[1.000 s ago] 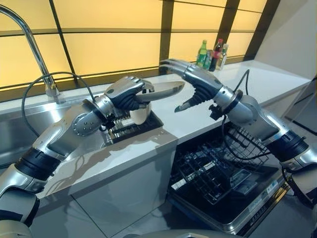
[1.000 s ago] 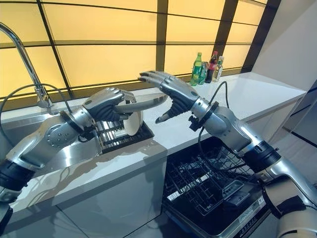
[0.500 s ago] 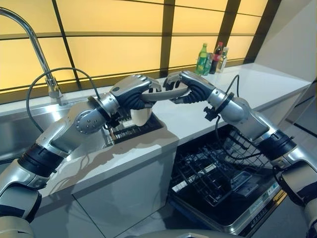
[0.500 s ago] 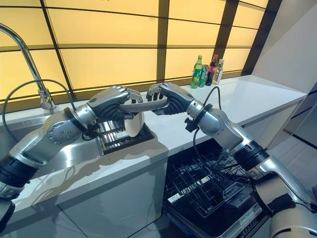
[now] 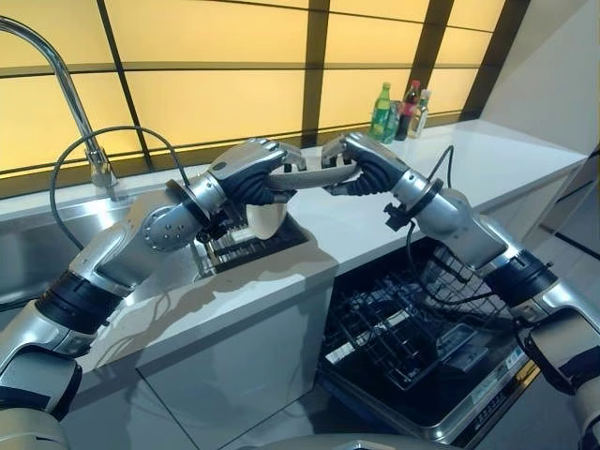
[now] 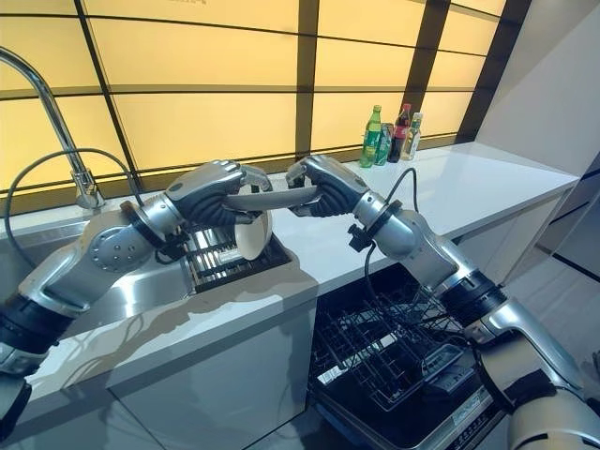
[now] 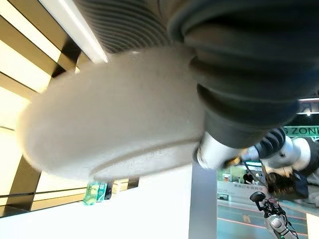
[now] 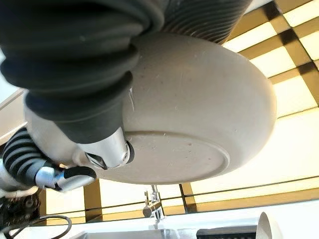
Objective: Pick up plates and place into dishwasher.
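Observation:
A grey-beige plate (image 5: 305, 178) hangs flat above the counter, held from both sides. My left hand (image 5: 246, 173) is curled round its left edge and my right hand (image 5: 361, 164) round its right edge. In the left wrist view the plate's underside (image 7: 114, 124) lies against the hand's dark cover (image 7: 239, 64); the right wrist view shows the same underside (image 8: 199, 114) beside that hand's cover (image 8: 75, 64). A second pale plate (image 6: 253, 234) stands on edge in the dark drying rack (image 5: 248, 246) just below. The open dishwasher's wire rack (image 5: 412, 319) sits low on the right.
A tall tap (image 5: 66, 84) rises over the steel sink (image 5: 28, 253) at the left. Three bottles (image 5: 398, 103) stand at the back of the white counter (image 5: 487, 155). The dishwasher door (image 5: 469, 403) juts out below the counter's front edge.
One second ago my right hand was open beside the plate; it has since closed on the plate's right edge. The left hand keeps its hold.

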{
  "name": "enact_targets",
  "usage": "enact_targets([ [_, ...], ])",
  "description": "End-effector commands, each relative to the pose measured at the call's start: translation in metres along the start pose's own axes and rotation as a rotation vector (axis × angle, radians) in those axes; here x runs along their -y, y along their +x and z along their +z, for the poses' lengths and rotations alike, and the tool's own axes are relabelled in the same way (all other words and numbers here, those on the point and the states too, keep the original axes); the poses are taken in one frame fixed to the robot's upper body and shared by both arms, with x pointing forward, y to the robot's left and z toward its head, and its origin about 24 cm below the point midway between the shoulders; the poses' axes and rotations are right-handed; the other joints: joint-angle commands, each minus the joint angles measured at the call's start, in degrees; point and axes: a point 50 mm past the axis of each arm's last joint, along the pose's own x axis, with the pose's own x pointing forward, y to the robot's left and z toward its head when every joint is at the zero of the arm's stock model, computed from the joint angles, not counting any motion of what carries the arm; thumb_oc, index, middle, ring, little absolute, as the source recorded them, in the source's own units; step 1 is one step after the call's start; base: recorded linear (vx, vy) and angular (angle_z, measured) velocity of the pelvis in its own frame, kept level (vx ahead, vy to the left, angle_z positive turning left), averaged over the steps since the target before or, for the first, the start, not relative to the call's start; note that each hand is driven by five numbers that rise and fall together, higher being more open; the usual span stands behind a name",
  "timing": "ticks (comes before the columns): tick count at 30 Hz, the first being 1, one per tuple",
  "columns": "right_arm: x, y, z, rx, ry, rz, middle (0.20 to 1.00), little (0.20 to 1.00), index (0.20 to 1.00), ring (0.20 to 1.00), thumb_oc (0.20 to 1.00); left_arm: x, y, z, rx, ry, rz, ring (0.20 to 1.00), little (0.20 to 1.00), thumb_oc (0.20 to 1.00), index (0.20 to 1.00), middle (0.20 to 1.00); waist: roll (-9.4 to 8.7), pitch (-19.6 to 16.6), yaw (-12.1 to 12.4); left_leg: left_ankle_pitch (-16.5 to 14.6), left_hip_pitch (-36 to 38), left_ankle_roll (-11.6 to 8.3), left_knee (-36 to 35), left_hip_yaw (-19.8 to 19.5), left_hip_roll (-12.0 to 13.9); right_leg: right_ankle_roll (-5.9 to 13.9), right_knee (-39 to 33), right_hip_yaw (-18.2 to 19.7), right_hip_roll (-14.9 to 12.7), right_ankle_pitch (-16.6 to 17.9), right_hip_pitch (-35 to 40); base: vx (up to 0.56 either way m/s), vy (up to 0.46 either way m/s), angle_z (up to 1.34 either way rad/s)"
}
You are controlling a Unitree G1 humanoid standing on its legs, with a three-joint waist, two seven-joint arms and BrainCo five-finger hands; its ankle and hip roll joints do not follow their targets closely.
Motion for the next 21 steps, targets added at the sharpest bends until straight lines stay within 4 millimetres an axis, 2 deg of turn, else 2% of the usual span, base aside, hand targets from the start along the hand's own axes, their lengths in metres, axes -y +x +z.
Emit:
enact_targets([
  [1, 0.057, -0.006, 0.001, -0.001, -0.047, -0.21, 0.2, 0.2, 0.2, 0.2, 0.2, -0.039, 0.003, -0.008, -0.043, 0.165, 0.185, 1.0, 1.0, 1.0, 1.0, 1.0, 2.02, 2.48, 0.15, -7.68, 0.07, 0.7, 0.55, 1.29, -1.99, 5.9, 0.53, 1.38, -1.94, -8.65, 2.94, 0.0, 0.0, 0.0],
  [6, 0.059, -0.043, -0.015, -0.112, -0.052, -0.228, 0.2, 0.2, 0.2, 0.2, 0.2, -0.052, -0.021, -0.041, -0.228, 0.333, 0.208, 1.0, 1.0, 1.0, 1.0, 1.0, 2.2, 2.74, -2.05, -7.94, 0.41, 0.79, 0.55, 3.04, -1.71, 6.28, 0.53, 2.89, -1.75, -8.37, 2.56, 0.01, 0.005, -0.04],
  [14, 0.064, -0.093, -0.031, -0.267, -0.054, -0.175, 0.2, 0.2, 0.2, 0.2, 0.2, -0.077, -0.06, -0.075, -0.46, 0.5, 0.241, 1.0, 1.0, 1.0, 1.0, 1.0, 2.66, 3.61, -5.2, -8.49, 1.4, 0.82, 0.55, 5.57, -1.3, 6.45, 0.53, 5.04, -1.33, -8.2, 2.39, 0.01, 0.024, -0.16],
  [19, 0.065, -0.116, -0.036, -0.361, 0.073, -0.047, 0.2, 0.2, 0.2, 0.2, 0.2, -0.096, -0.087, -0.095, -0.592, 0.651, 0.277, 1.0, 1.0, 1.0, 1.0, 1.0, 2.87, 4.03, -7.43, -8.61, 1.74, 0.55, 0.55, 7.25, -1.01, 6.66, 0.53, 6.41, -1.15, -7.92, 2.1, 0.03, 0.033, -0.19],
  [21, 0.059, -0.125, -0.041, -0.405, 0.14, 0.013, 0.2, 0.2, 0.2, 0.2, 0.2, -0.097, -0.096, -0.104, -0.637, 0.688, 0.271, 1.0, 1.0, 1.0, 1.0, 1.0, 2.86, 4.27, -8.11, -8.57, 1.76, 0.48, 0.55, 7.83, -0.99, 6.81, 0.53, 6.89, -1.16, -7.73, 1.93, 0.03, 0.027, -0.16],
])
